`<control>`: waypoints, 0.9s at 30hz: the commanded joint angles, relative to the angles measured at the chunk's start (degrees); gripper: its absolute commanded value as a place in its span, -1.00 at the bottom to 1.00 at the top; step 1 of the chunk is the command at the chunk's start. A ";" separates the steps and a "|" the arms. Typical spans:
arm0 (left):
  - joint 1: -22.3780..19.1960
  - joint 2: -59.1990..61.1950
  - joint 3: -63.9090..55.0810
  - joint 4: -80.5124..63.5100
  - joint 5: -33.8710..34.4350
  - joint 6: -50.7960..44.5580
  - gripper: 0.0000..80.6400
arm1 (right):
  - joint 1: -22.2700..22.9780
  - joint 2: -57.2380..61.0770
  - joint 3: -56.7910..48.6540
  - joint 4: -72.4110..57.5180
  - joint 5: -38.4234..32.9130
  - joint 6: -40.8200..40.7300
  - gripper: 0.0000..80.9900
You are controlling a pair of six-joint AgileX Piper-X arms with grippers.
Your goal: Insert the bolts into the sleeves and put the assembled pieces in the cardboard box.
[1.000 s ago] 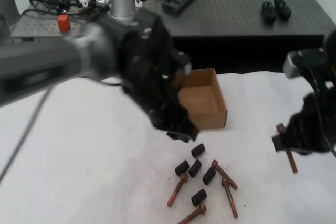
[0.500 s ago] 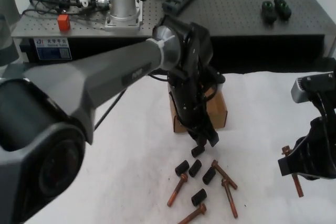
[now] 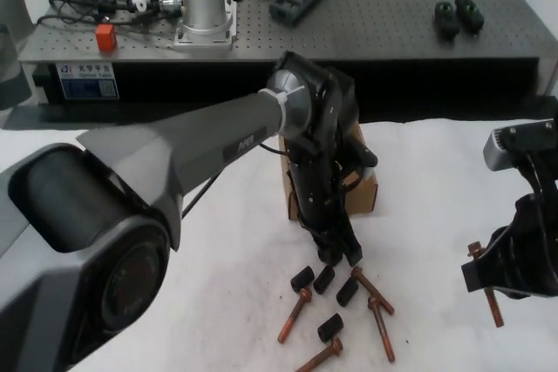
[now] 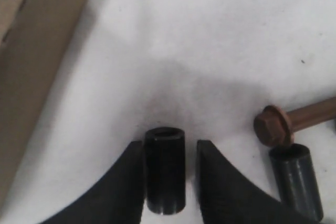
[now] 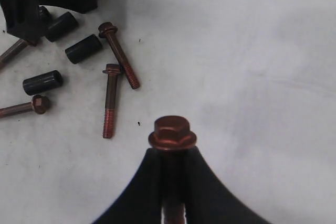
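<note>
- loose bolts [image 3: 294,316] and sleeves [image 3: 330,328] lie scattered on the cloth [image 3: 235,320].
- right gripper [image 5: 173,153] clamps a bolt [image 5: 172,132], head just past its fingertips.
- left gripper [image 4: 168,148], narrow, straddles a lying sleeve [image 4: 165,177], a thin gap at one finger.
- box [image 3: 364,191] sits just behind.

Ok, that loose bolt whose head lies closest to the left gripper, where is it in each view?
High view: the loose bolt lies just right of a black sleeve.
Left wrist view: its head and part of the shank show, close to that sleeve's end.
Right wrist view: the whole bolt shows, head near that sleeve.
Shared landmark: the black sleeve by the bolt's head.
</note>
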 commanded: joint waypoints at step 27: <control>0.75 -48.89 41.91 -37.90 8.13 -19.97 -0.98 | 7.21 -7.42 -0.19 -58.48 -20.96 37.29 -0.96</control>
